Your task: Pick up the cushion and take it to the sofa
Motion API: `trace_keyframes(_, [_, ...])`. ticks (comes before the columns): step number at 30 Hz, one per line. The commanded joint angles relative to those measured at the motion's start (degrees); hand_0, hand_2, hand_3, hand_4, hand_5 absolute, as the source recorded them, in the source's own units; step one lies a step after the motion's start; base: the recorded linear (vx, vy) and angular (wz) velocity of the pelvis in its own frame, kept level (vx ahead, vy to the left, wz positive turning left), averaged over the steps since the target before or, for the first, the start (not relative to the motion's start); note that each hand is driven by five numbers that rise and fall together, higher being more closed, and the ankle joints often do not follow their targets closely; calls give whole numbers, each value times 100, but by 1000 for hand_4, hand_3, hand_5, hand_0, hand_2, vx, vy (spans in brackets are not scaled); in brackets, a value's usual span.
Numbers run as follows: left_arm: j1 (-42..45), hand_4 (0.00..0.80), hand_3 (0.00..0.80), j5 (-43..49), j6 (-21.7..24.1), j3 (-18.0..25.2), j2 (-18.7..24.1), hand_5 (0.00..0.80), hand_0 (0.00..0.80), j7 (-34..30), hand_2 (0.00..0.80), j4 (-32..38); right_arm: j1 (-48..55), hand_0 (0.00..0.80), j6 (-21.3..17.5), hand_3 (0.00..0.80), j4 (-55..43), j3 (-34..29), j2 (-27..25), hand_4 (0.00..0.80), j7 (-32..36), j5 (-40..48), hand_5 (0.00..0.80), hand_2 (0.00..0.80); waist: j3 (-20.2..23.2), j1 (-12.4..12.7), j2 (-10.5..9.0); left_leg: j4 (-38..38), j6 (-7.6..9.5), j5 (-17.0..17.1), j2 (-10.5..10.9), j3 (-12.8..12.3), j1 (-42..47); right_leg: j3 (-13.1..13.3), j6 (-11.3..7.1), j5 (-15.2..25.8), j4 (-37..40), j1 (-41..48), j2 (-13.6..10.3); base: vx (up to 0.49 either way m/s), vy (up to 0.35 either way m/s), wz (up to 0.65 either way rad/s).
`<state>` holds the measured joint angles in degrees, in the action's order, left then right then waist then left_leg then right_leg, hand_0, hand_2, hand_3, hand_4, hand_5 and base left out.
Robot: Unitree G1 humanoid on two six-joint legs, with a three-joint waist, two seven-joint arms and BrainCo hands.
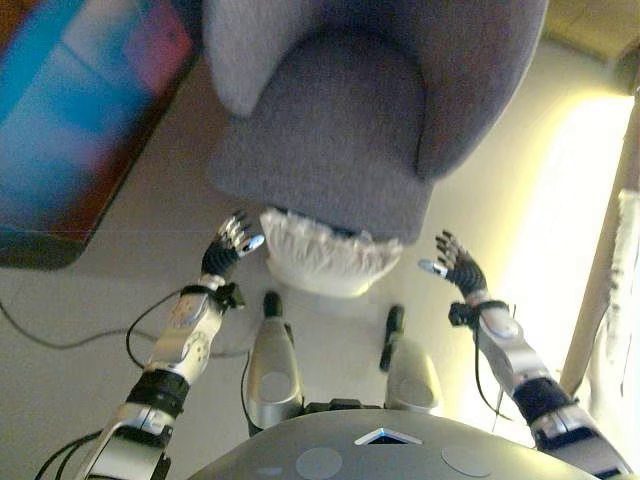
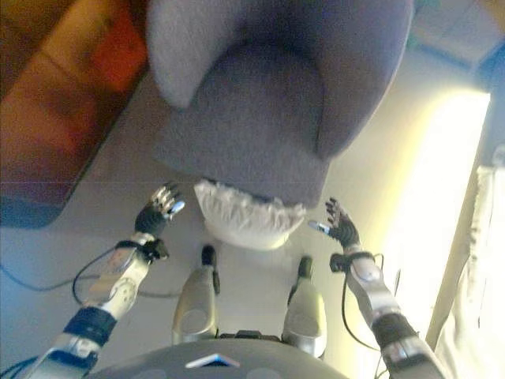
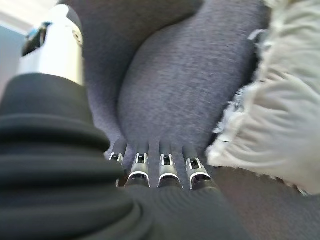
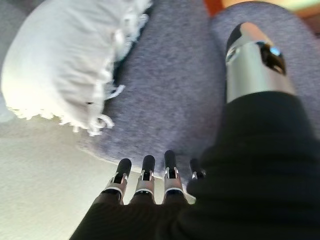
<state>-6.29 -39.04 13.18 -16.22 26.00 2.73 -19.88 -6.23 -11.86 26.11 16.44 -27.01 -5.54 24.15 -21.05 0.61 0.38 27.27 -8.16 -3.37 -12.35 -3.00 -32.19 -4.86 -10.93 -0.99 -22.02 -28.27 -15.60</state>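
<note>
Left eye view shows you the cushion (image 1: 325,255) leaning against the sofa (image 1: 340,140) front, flanked by your left hand (image 1: 233,243) and right hand (image 1: 455,265), fingers straight, holding nothing, set to squeeze inward.

A living room in a home is shown. A grey upholstered armchair (image 1: 350,110) with a rounded back and soft arms is seen on a pale smooth floor (image 1: 90,300). A white fringed cushion (image 1: 325,255) is found at the front edge of its seat. A dark low piece of furniture with a glossy top (image 1: 80,120) is placed to one side, and a light curtain (image 2: 473,300) is seen at the other side.
</note>
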Motion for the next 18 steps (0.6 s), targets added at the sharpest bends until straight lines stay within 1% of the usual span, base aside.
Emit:
trace_keyframes(1, [-85, 0, 0, 276, 519, 93, 151, 0, 0, 382, 0, -111, 154, 0, -252, 0, -452, -229, -82, 0, -427, 53, 0, 0, 6, -89, -167, 738, -343, -66, -380, 532, -701, 316, -154, -284, -960, -453, -347, -120, 65, -17])
trace_keyframes(4, [-342, 0, 0, 453, 560, 135, 152, 0, 0, 597, 0, -284, -6, 0, -167, 0, -327, -356, -40, 0, -572, -12, 0, 0, -81, -120, -155, 1271, -272, -317, -357, 497, -1167, 379, -100, -452, -1755, -1152, -444, -112, 64, -9])
trace_keyframes(8, [-657, 0, 0, 609, 645, 150, 65, 0, 0, 701, 0, -532, -278, 0, -56, 0, -140, -355, -127, 0, -718, -200, 0, 0, -167, -160, -32, 1974, -190, -617, -325, 548, -1815, 500, -28, -601, -2559, -1990, -509, -87, 61, 7])
trace_keyframes(9, [-683, 0, 0, 656, 688, 145, 51, 0, 0, 750, 0, -561, -316, 0, -30, 0, -105, -353, -154, 0, -740, -233, 0, 0, -201, -153, -7, 2206, -203, -858, -342, 564, -1867, 533, -42, -807, -2814, -2082, -508, 2, 49, 3])
trace_keyframes(11, [-785, 0, 0, 683, 766, 159, 53, 0, 0, 867, 0, -593, -448, 0, 63, 0, -4, -374, -214, 0, -826, -166, 0, 0, -224, -160, 43, 2542, -174, -991, -314, 608, -2159, 618, -10, -889, -3169, -2427, -510, -12, 41, 3])
trace_keyframes(13, [-905, 0, 0, 678, 798, 185, 34, 0, 0, 847, 0, -694, -600, 0, 83, 0, 121, -408, -242, 0, -824, -45, 0, 0, -251, -178, 78, 2822, -134, -1100, -277, 645, -2409, 699, 27, -955, -3459, -2722, -504, -41, 45, 3])
trace_keyframes(16, [-1097, 0, 0, 753, 823, 110, 42, 0, 0, 832, 0, -832, -780, 0, 105, 0, 209, -424, -227, 0, -841, 133, 0, 0, -297, -216, 127, 3283, -79, -1250, -237, 670, -2838, 802, 68, -1041, -3889, -3186, -516, -40, 53, 2])
trace_keyframes(18, [-1197, 0, 0, 579, 819, 128, 38, 0, 0, 743, 0, -902, -823, 0, 108, 0, 219, -442, -233, 0, -736, 229, 0, 0, -320, -254, 154, 3524, -44, -1316, -206, 677, -3079, 871, 89, -1079, -4120, -3459, -500, -22, 65, 2])
